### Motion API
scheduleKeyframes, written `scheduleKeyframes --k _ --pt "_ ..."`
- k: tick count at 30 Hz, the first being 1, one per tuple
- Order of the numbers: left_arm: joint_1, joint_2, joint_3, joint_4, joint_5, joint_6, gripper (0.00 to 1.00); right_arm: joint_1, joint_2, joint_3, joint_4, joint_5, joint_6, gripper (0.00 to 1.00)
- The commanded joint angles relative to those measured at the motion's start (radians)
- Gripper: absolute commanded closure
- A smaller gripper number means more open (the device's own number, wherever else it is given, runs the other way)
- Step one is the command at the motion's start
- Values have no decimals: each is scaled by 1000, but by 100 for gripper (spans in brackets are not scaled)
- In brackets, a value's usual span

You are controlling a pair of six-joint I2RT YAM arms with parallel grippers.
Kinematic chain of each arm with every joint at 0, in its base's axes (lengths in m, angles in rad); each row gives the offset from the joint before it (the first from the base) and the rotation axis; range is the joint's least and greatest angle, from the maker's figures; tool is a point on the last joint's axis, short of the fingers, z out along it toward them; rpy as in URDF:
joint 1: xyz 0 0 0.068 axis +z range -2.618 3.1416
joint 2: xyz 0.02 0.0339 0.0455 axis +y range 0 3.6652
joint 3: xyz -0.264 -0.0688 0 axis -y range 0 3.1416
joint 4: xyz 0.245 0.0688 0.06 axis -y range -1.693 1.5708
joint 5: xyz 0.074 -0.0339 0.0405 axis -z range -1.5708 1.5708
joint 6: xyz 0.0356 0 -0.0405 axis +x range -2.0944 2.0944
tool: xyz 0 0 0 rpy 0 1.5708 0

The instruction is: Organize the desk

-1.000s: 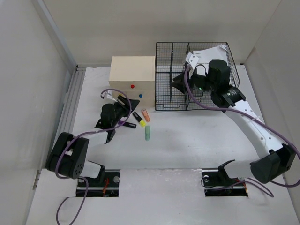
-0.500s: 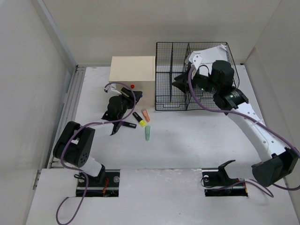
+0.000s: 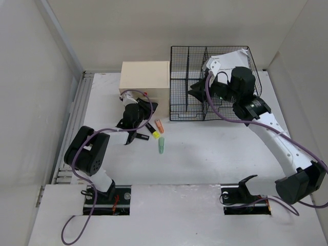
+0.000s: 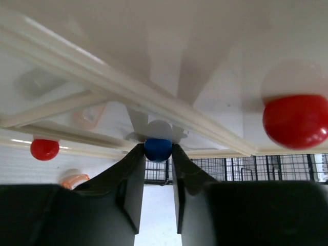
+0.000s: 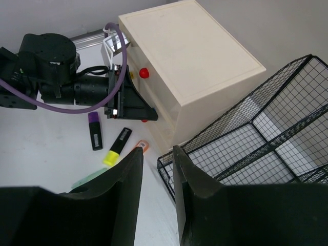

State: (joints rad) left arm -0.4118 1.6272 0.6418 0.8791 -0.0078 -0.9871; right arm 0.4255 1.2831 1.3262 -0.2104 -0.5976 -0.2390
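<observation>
**Opening a drawer.** We judge the step in hand to be pulling a drawer from the cream drawer box [image 3: 144,77], which stands toward the far side of the desk [image 3: 215,159]; the white desk spans the whole working area under both arms. The pull should run straight and level along the drawer's travel, with the grip centred so the round knob cannot slip free. The left gripper [image 4: 158,154] pinches the blue knob [image 4: 158,149], both fingers touching it. The right gripper [image 5: 156,169] hovers by the wire-mesh rack [image 5: 266,138], jaws slightly parted and holding nothing.

no readable text, label or number shows anywhere.
</observation>
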Motion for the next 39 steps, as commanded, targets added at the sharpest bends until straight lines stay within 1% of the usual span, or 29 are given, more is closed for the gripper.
scheduleKeyframes --k 1,2,5,7,8,11,13,17,20,21,23,24,25,26,27,28,30,31,32,33,35,36,37,38,39 --pt "-1 -3 44 31 -46 8 83 -5 -30 2 55 1 10 65" --pt "-1 -3 44 31 -46 8 87 -5 -30 2 55 1 10 65" --pt "-22 -36 9 31 -66 8 90 -5 -30 -7 65 1 10 65" --pt "-31 -62 -10 31 -89 8 96 -5 -30 -7 65 1 10 65" --pt "-32 -72 -31 31 -89 8 97 -5 -30 -7 65 1 10 65" --pt "-51 -113 -76 49 -98 -1 97 -5 -30 -7 65 -8 10 65" --pt "-61 -156 -134 60 -109 -10 97 -5 -30 -7 65 -8 10 65" --pt "-122 -232 -235 81 -135 -42 97 -5 -30 -16 74 -27 10 65" --pt "-146 -292 -298 81 -159 -53 93 -5 -21 -16 74 -47 10 65" --pt "-157 -303 -309 81 -159 -62 87 -5 -21 -16 74 -47 10 65" --pt "-157 -323 -332 81 -159 -62 87 -5 -21 -25 74 -47 20 65" --pt "-157 -332 -332 81 -159 -62 85 -5 -21 -25 74 -56 20 65" --pt "-157 -348 -332 69 -159 -62 66 -5 -21 -25 74 -56 20 64" --pt "-157 -348 -332 55 -159 -62 49 -5 -21 -25 74 -56 20 64" --pt "-157 -360 -332 26 -159 -52 37 -5 -21 -25 74 -56 20 64" --pt "-157 -374 -332 17 -159 -42 28 -5 -21 -25 74 -56 20 64" --pt "-157 -395 -332 8 -150 -29 13 -5 -11 -25 74 -65 20 64" --pt "-157 -426 -332 -8 -140 -18 11 -5 -11 -25 74 -77 6 62" --pt "-166 -446 -332 -18 -139 -18 11 -5 -11 -34 74 -77 6 61" --pt "-167 -470 -332 -31 -139 -9 11 -5 -11 -35 74 -96 -32 60" --pt "-197 -565 -346 -78 -139 2 17 -5 -11 -47 74 -164 -94 58" --pt "-206 -605 -361 -95 -139 2 25 -5 -11 -74 63 -200 -183 58" --pt "-219 -691 -370 -138 -130 13 56 -5 -11 -74 46 -267 -234 57" --pt "-238 -740 -386 -162 -118 13 75 -5 -1 -87 23 -301 -294 57" --pt "-239 -789 -386 -198 -118 43 91 -5 8 -87 -59 -339 -371 57"
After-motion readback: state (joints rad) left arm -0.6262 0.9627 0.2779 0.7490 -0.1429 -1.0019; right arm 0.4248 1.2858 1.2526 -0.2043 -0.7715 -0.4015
